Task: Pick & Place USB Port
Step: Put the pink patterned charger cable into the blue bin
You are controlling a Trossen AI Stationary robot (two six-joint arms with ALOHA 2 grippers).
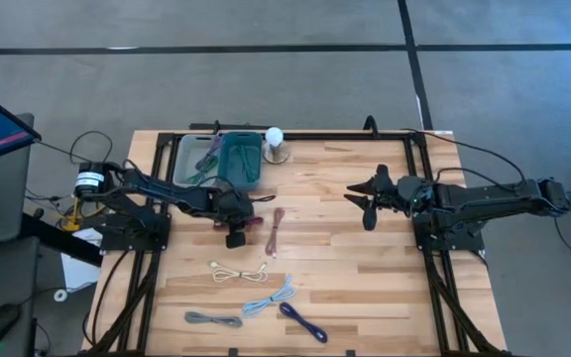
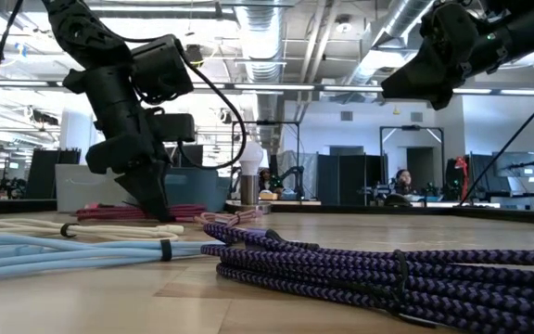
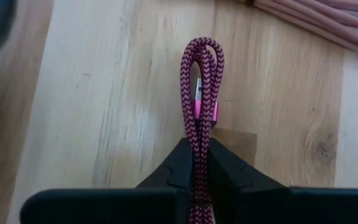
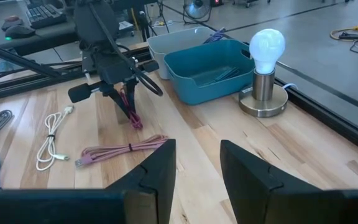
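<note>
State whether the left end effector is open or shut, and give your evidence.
Shut. In the left wrist view, the left end effector pinches the coiled magenta braided cable between its two dark fingers.

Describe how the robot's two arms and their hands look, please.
Both arms are matt black, built of jointed blocky segments, with black cables looping along them. The left hand tapers into two slim dark fingers; the right hand has two broad, flat, angular black fingers. No markings are readable.

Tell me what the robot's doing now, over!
Left gripper shut on the magenta cable, on the table. Right gripper open, waiting above the table. Nothing in the way.
</note>
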